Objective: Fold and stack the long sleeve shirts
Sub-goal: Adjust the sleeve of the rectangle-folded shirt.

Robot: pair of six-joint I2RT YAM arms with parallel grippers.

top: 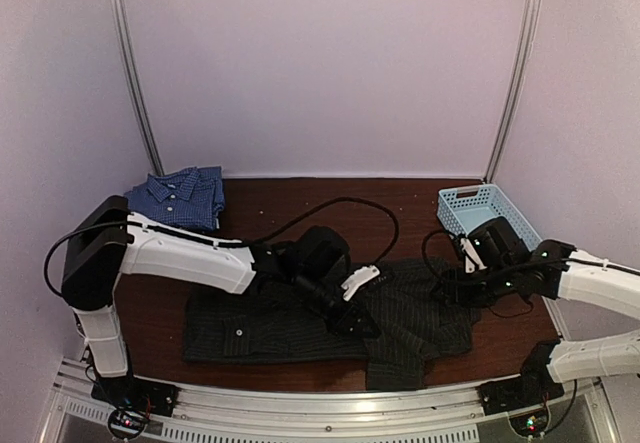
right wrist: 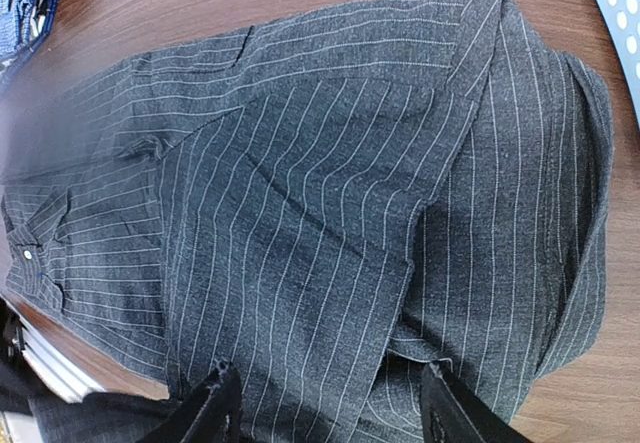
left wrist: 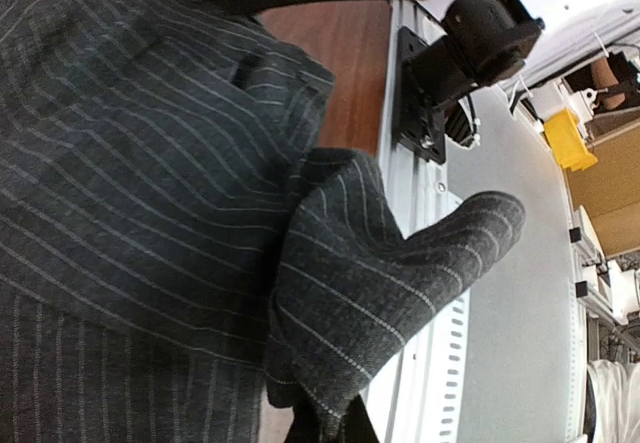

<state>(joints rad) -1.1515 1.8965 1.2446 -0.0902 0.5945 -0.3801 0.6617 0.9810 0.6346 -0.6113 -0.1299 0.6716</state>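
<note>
Black shirt (top: 235, 328) lies spread at the table's (top: 300, 198) 6 o'clock edge, partly folded. Left gripper (left wrist: 325, 428) is clamped on a bunched fold of it, likely to draw it inward. Right gripper (right wrist: 330, 403) hovers with jaws apart over the shirt's 3 o'clock side. Blue shirt (top: 185, 196) sits folded at 10 o'clock.

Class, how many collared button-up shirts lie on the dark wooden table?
2. The black pinstriped shirt lies spread along the near edge, centre; the blue checked shirt sits folded at the far left. No others show.
</note>
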